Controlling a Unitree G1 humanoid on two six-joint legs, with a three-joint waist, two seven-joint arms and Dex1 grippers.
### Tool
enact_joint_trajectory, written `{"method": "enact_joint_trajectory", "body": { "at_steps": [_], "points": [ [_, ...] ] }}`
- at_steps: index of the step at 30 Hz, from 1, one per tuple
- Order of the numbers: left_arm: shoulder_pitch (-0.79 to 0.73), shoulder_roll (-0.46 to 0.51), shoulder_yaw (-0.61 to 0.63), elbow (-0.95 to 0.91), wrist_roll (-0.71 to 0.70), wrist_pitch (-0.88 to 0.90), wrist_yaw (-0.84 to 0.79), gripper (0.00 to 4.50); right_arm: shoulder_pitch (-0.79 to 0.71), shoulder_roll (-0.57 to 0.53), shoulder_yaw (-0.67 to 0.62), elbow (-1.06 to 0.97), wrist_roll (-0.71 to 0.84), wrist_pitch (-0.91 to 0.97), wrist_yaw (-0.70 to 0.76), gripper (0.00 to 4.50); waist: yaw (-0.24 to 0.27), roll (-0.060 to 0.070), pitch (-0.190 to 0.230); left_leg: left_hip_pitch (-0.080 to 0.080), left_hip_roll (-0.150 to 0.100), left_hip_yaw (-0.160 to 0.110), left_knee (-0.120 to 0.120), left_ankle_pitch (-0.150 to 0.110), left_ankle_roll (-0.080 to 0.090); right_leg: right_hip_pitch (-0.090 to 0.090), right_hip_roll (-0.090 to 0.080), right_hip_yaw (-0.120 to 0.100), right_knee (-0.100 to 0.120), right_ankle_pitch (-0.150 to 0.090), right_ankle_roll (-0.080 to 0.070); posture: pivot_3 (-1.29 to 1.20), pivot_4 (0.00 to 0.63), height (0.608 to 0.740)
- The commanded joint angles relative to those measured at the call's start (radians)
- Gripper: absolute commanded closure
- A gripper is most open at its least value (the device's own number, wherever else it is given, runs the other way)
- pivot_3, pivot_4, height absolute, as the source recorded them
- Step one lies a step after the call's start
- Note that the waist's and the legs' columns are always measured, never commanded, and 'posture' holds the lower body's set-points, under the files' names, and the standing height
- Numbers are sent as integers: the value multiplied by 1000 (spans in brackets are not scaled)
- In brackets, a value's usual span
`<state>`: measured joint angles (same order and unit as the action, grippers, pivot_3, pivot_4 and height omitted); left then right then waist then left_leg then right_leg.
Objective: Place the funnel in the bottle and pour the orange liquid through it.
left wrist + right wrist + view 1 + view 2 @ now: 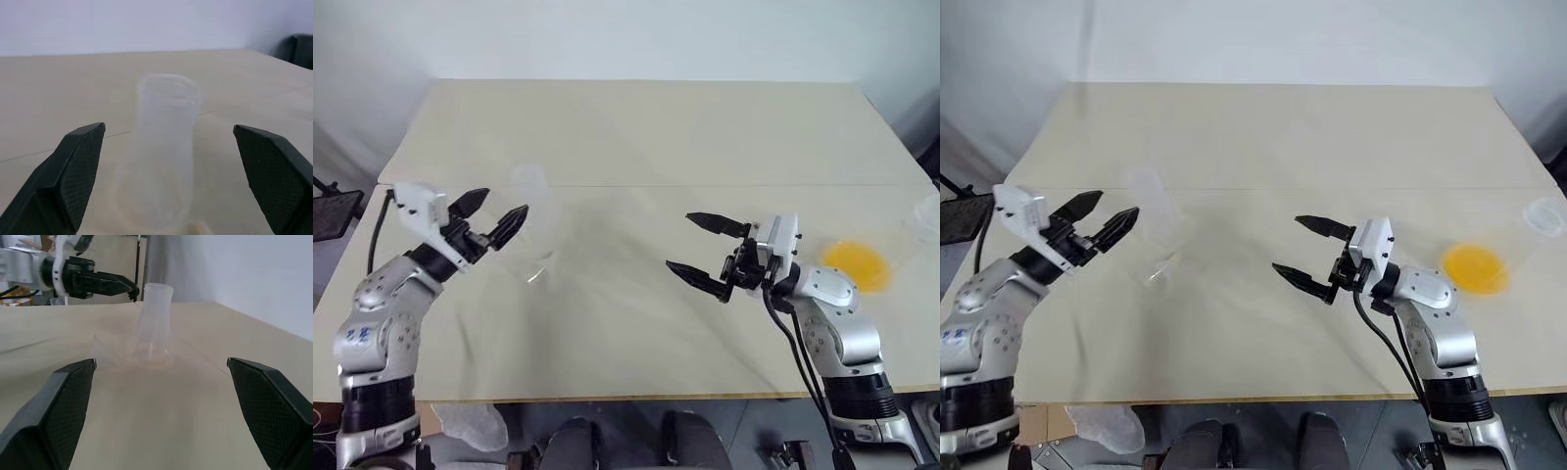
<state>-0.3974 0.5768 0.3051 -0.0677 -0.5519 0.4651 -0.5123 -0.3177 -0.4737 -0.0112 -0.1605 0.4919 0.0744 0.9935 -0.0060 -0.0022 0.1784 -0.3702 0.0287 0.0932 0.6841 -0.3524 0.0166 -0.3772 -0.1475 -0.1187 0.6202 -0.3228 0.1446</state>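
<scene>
While blue writing shows on left arm, left gripper point(495, 220) by flask point(152, 328) (clear); right gripper point(702, 251), jaws wide, empty.

bright orange liquid point(855, 262), frosted clear flask point(154, 328), beige table point(646, 137), black textured fingers point(78, 171).

Pale beige table point(646, 127), seam line running across its middle. Clear conical flask point(154, 328) stands upright on it.

1. A plain lab or test room: a wide, pale bench point(646, 127) against bare white walls point(607, 34).
2. Lab glassware stands on it: a clear conical flask point(154, 328) and a container of orange liquid point(855, 262).
</scene>
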Motion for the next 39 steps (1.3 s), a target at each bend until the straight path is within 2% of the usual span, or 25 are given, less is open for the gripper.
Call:
{"method": "enact_joint_trajectory", "body": {
  "at_steps": [1,12,15,19,20,27,33,36,39],
  "points": [
    [-83,17,-48,73,58,-22,-21,26,18,-8,-16,-64,19,10,-11,0,3,0,0,0,0,0,0,0,0,0,0,0,0,0,0,0,150,740],
    [-246,-26,-121,285,131,-85,-92,26,28,7,-17,-74,13,6,-42,0,5,-1,1,-1,0,0,0,0,0,0,0,-1,0,0,0,0,150,740],
    [-262,-36,-122,307,147,-121,-102,655,35,9,-14,-74,6,-4,-47,0,5,-1,1,-1,0,0,0,0,0,0,0,-1,0,0,0,0,150,740],
    [-266,-35,-135,326,162,-133,-122,1933,49,13,-14,-85,8,-8,-59,0,4,-1,1,-1,0,0,0,0,0,0,0,-1,0,0,0,0,150,740],
    [-266,-35,-135,329,166,-134,-125,2117,51,14,-14,-88,9,-8,-62,0,4,-1,1,-1,0,0,0,0,0,0,0,-1,0,0,0,0,150,740],
    [-340,-82,-163,263,133,-150,-207,2124,112,-7,-74,-130,6,-28,-97,0,13,-2,1,-2,-1,1,1,0,0,0,0,-2,0,0,0,0,150,740],
    [-444,-172,-320,252,155,-175,-377,2124,232,-59,-241,-163,5,-78,-137,0,36,-3,2,-4,-2,3,4,0,0,1,-1,-4,0,0,0,0,150,740],
    [-490,-255,-403,345,184,-234,-465,2124,346,-88,-322,-214,1,-86,-155,0,37,-3,2,-5,-2,3,3,0,0,1,-1,-5,-1,0,0,0,150,740],
    [-530,-333,-482,491,270,-367,-511,2124,445,-86,-389,-294,6,-72,-200,0,31,-3,2,-5,-2,4,3,0,0,1,0,-5,-1,0,0,0,150,740]
  ]
}}
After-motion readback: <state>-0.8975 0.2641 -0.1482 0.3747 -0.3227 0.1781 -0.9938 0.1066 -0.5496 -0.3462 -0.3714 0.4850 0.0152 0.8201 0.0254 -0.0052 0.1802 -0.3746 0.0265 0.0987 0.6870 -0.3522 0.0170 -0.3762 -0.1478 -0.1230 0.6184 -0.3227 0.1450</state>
